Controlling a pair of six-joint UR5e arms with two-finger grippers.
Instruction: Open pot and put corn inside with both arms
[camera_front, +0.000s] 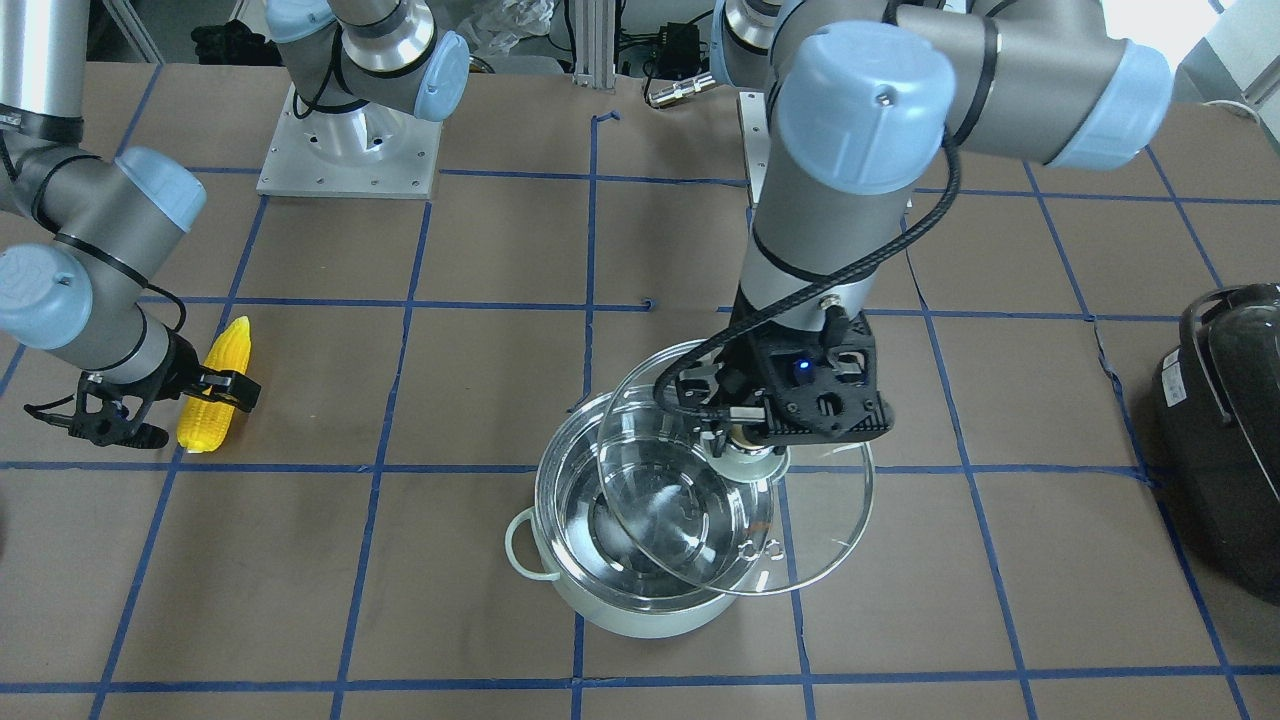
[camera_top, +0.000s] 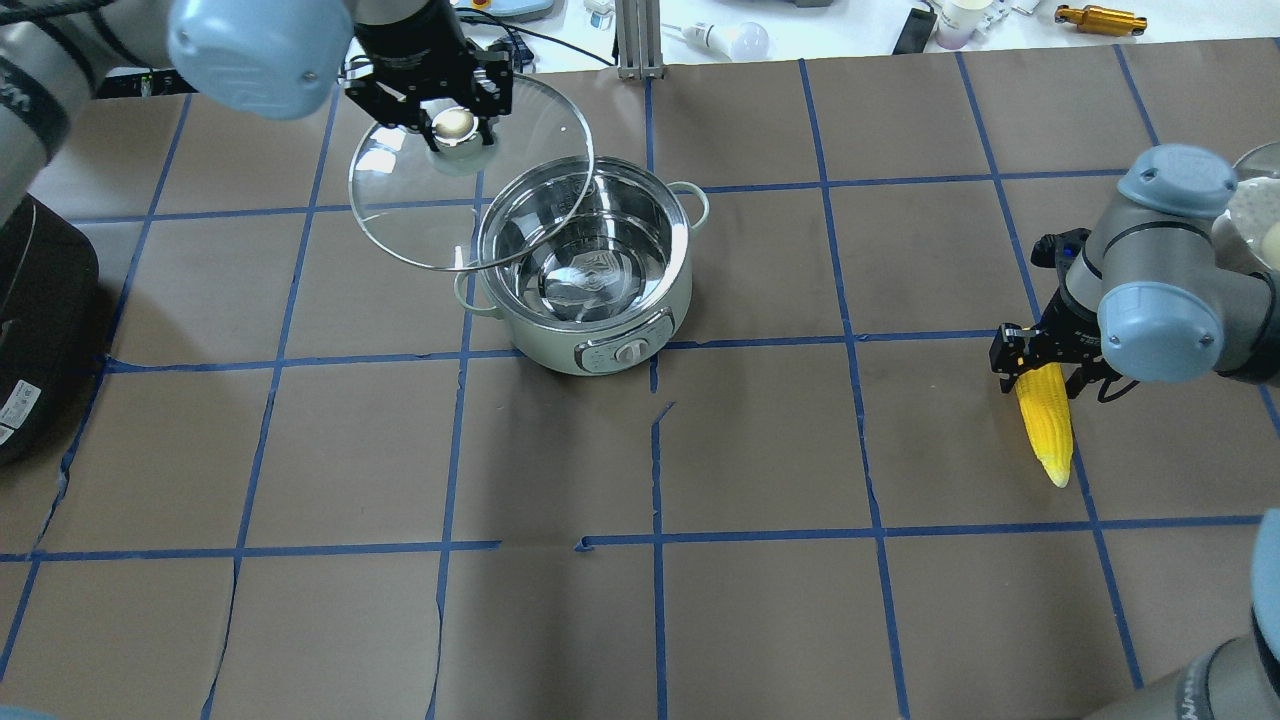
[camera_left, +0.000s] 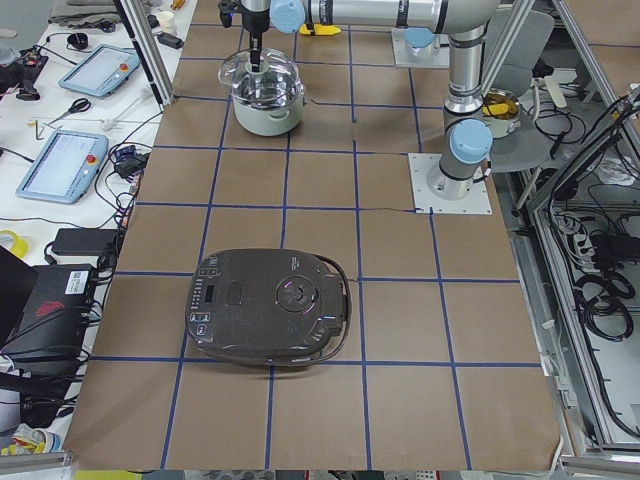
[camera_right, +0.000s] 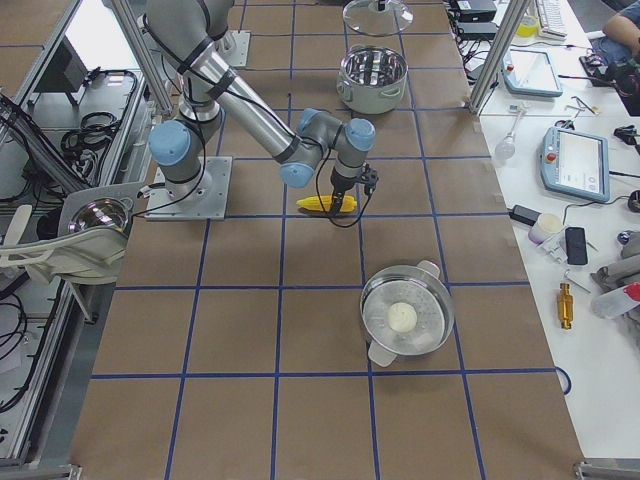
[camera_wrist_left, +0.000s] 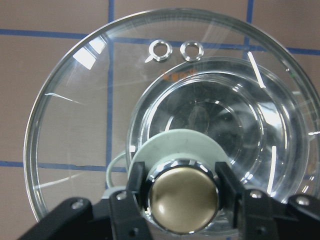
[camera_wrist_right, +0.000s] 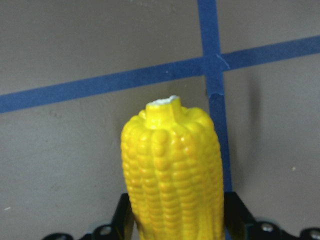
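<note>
The pale mint-green pot (camera_front: 640, 612) stands open on the table, its steel inside bare; it also shows in the overhead view (camera_top: 560, 335). My left gripper (camera_front: 745, 435) is shut on the beige knob (camera_wrist_left: 182, 200) of the glass lid (camera_front: 820, 530). It holds the lid level above the pot, shifted to one side so that it overlaps only part of the rim. The yellow corn (camera_top: 1045, 425) lies on the table far to the pot's right. My right gripper (camera_top: 1040, 365) is open around its thick end, with the fingers on both sides of the cob (camera_wrist_right: 172, 170).
A large black glossy appliance (camera_front: 1225, 440) sits at the table's edge on my left side. In the exterior right view a steel steamer pan (camera_right: 364, 305) with a white lump inside sits on the table nearer the camera than the corn. Blue tape lines grid the brown table.
</note>
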